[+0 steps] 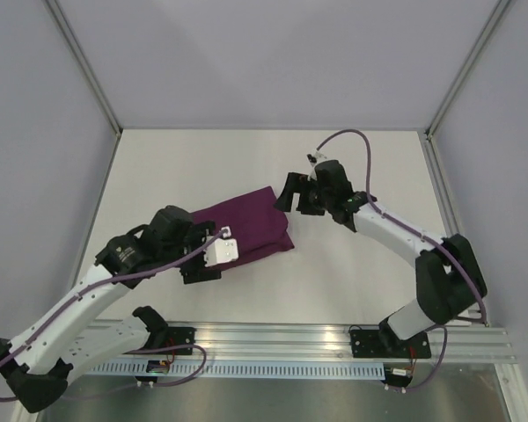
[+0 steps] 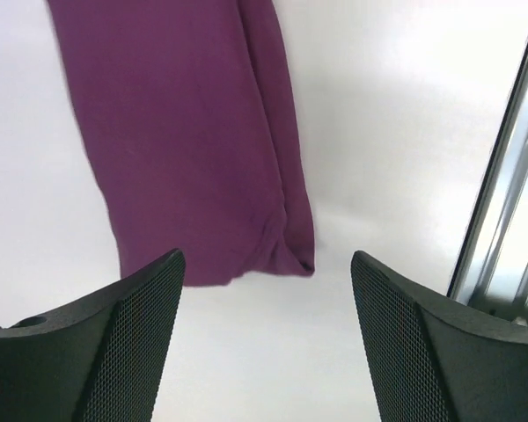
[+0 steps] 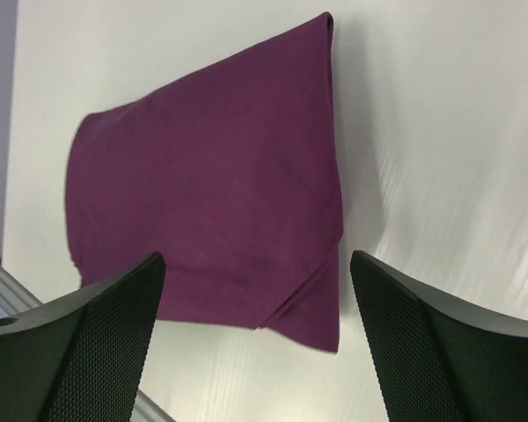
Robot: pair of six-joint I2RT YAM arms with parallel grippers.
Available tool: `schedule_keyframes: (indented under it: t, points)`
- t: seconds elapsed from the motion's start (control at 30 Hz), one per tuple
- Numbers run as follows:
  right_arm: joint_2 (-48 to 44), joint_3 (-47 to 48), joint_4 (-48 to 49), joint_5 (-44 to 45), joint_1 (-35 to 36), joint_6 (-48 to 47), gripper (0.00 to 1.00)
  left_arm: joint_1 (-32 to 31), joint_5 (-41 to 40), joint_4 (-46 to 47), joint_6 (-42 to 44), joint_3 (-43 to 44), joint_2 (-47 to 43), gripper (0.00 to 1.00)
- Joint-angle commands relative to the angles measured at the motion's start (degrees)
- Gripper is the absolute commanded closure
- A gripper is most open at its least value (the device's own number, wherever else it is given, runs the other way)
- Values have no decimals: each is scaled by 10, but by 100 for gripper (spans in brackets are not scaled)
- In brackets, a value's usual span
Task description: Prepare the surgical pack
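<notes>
The dark-purple cloth is seen folded into a rough rectangle and laid flat near the ctr of the white surface, its long side running from near-left to far-right. Layered folds are shown along one edge in the right wrist view, w/ a tucked corner at one end; what is wrapped inside, if anything, can't be told. The left tool is held over the near-left end of the cloth, jaws spread wide, nothing btwn them. In its wrist view the cloth's end is seen just beyond the fingertips, and no contact w/ the fabric is shown. The right tool is held by the far-right corner of the cloth, also spread wide and holding nothing. The cloth is framed btwn its black mesh-textured fingers but kept apart from them. An aluminium rail is fixed along the near edge of the surface, where both arm bases are bolted. Pale walls are set on the left, far and right sides.
</notes>
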Motion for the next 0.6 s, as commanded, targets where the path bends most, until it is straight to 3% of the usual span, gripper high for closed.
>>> schedule_keyframes:
  t: [0.0, 0.07, 0.13, 0.23, 0.4, 0.57]
  points:
    - [94, 56, 2, -91, -19, -99, 11, -1, 84, 27, -127, 41, -13, 15]
    - [129, 67, 19, -136, -37, -97, 11, -1, -10, 116, -193, 26, 0, 12]
    - [172, 76, 32, -168, -42, -101, 12, -1, -123, 180, -205, -2, 42, 12]
    - [209, 57, 76, -204, -41, -104, 12, -1, -209, 224, -197, -27, 118, 11]
    - [227, -14, 207, -253, -41, -60, 18, -1, -222, 306, -164, -72, 200, 14]
    - [241, -61, 266, -283, -33, -21, 28, -2, -205, 321, -158, -123, 166, 21]
